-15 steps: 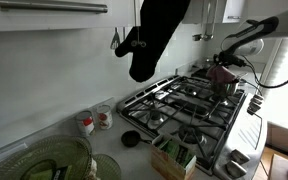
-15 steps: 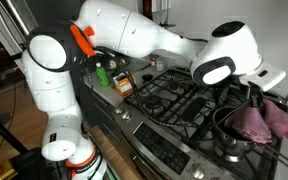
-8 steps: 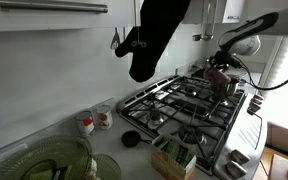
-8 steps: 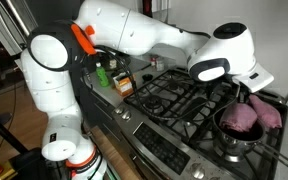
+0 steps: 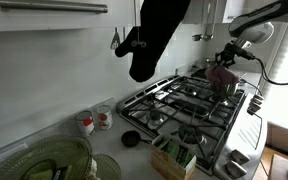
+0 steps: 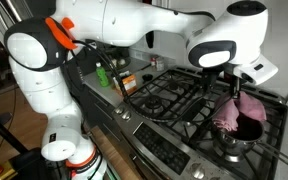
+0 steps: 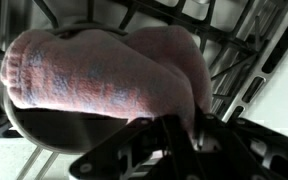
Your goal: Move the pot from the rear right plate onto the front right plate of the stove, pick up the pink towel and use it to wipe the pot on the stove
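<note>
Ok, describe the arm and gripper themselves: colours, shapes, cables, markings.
The arm is glossy white, built of rounded segments with dark joint seams and an orange patch near one joint. The gripper is black. A dark cable loops beside the arm.

The white counter [image 5: 112, 134] has the stove [image 5: 189, 105] set into it, two cans [image 5: 86, 124] by the wall, and clear bowls [image 5: 54, 160] nearby.
</note>
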Robot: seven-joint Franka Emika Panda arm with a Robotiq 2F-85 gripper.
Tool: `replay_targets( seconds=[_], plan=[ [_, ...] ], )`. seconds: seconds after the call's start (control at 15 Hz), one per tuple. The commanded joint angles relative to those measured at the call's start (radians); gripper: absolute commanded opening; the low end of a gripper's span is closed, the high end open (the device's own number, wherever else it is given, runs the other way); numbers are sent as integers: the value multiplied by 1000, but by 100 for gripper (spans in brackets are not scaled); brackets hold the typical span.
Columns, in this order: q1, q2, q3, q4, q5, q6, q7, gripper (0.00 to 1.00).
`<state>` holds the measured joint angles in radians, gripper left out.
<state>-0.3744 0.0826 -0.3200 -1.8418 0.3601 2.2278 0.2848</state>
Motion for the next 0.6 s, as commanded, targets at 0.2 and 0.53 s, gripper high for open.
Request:
replay_targets(
  seconds=[0.2,0.53],
  plan=[
    [-7,-29,-49,29,-205,-125,-30,4],
    [-5,-5,-78,32,-478,-45,69,4]
  ],
)
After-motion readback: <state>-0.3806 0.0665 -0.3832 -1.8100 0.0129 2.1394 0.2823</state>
